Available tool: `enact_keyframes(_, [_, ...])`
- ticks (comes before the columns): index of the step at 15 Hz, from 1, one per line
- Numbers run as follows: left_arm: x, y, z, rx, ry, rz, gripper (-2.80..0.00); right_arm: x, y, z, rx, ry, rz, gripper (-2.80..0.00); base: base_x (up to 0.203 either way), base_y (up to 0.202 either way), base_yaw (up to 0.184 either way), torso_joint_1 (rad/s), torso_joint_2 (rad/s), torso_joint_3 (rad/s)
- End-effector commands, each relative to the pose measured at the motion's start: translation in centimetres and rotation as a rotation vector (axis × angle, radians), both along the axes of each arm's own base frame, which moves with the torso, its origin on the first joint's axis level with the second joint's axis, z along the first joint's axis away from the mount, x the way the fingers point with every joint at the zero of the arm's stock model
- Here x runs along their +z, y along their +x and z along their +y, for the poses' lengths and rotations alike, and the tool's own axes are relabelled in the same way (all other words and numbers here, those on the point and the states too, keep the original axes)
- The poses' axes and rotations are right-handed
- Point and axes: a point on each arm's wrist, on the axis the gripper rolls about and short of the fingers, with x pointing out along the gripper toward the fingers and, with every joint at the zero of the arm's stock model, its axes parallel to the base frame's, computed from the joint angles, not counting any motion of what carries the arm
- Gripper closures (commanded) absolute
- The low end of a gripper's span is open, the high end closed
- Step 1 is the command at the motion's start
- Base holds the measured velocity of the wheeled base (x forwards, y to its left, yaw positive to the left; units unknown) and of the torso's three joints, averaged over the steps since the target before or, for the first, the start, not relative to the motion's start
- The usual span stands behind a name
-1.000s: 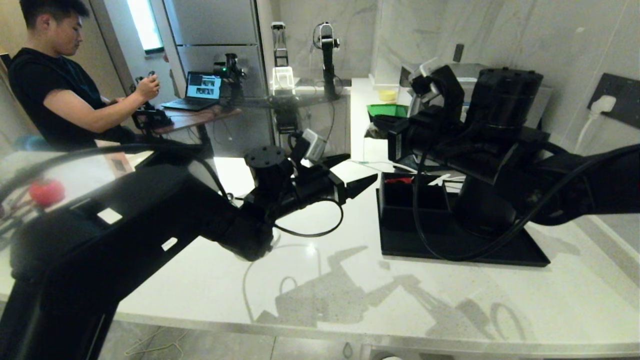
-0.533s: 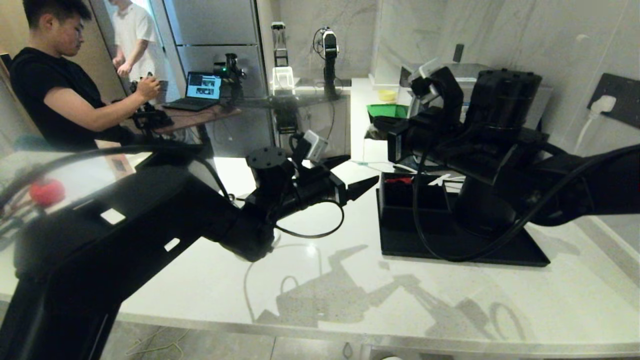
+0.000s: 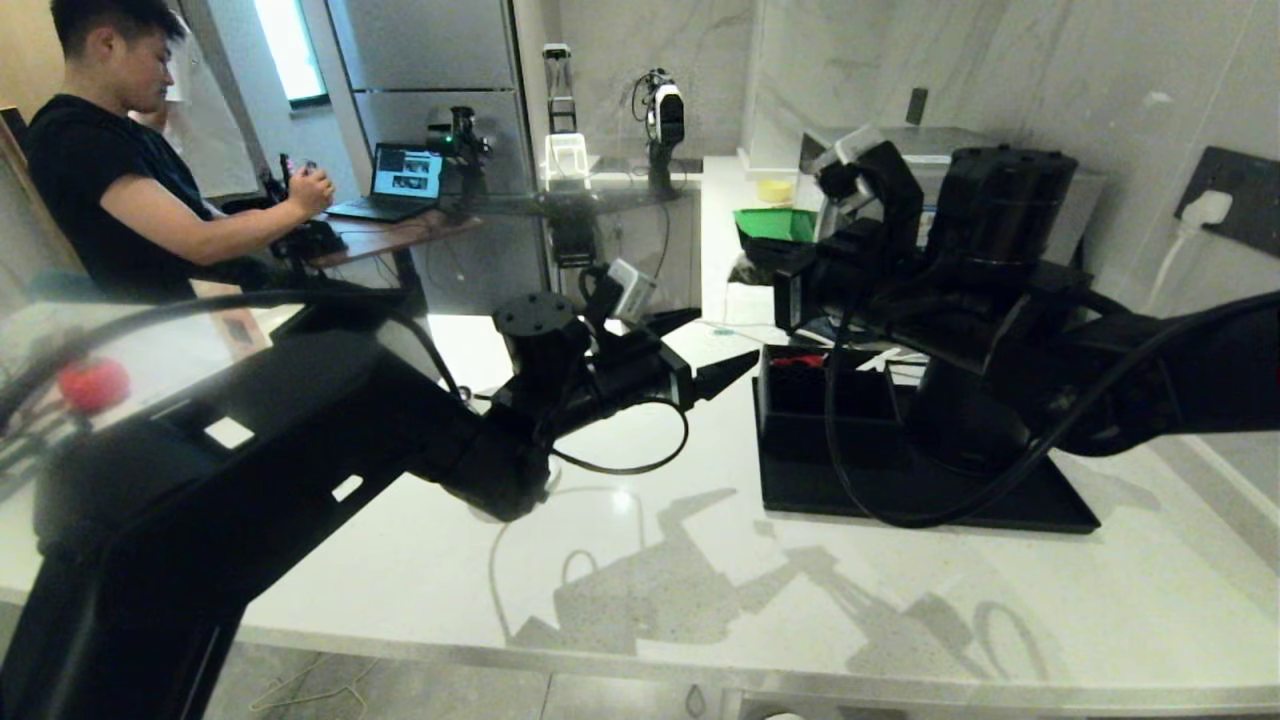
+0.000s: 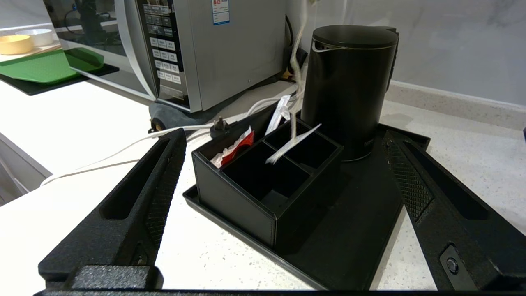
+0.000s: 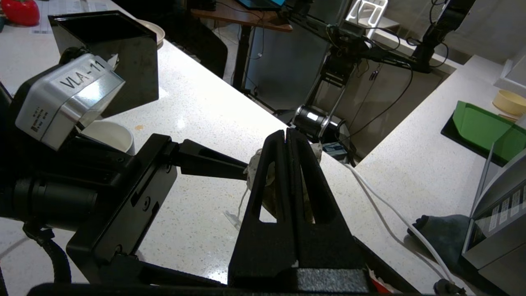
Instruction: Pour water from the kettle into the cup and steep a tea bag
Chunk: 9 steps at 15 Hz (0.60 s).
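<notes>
At the far left of the head view one seated person (image 3: 110, 190) in a black shirt works at a desk with one open laptop (image 3: 400, 180); a second person in white, who stood behind the seated one half a second ago, has mostly gone, with only a pale edge left by the seated one's head. One red round thing (image 3: 92, 385) lies on the counter's left end. Next comes the left gripper (image 3: 715, 345), hovering over the white counter (image 3: 640, 560) just beside the black tray (image 3: 900, 500), its two fingers spread wide with nothing between them (it has barely shifted over the last second). On the tray stands one open-topped black box (image 4: 267, 185) of four compartments holding one red sachet (image 4: 236, 146) and one white stick packet (image 4: 289, 144), and right behind it, touching or nearly so, the one kettle (image 4: 347, 88), upright with its lid on. One microwave (image 4: 213, 45) sits behind the box, one green tray (image 3: 765, 222) further back. To the right, the right gripper (image 5: 286, 135) hangs above the counter near the tray's far corner, its fingers pressed flat together on the tea bag; the right arm sits a touch lower in the picture than a second ago. In the right wrist view one white-lined cup (image 5: 110, 135) stands on the counter, half hidden behind the left arm's camera. The tea bag can be picked out at the right gripper's fingertips.
</notes>
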Motion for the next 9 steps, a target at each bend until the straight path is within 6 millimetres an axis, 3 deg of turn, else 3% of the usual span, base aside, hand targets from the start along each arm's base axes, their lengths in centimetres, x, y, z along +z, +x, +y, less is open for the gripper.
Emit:
enact_keyframes(1, [-0.04, 0.00, -0.06, -0.004, -0.003, -0.004, -2.80, 0.01, -0.01, 0.15, 0.004, 0.001, -0.005, 0.00, 0.000, 0.000, 0.000, 0.000, 0.00, 0.000])
enact_keyframes(9, [0.09, 0.41, -0.26, -0.005, -0.010, -0.018, -2.80, 0.04, -0.45, 0.75, 0.024, 0.000, -0.006, 0.00, 0.000, 0.000, 0.000, 0.000, 0.00, 0.000])
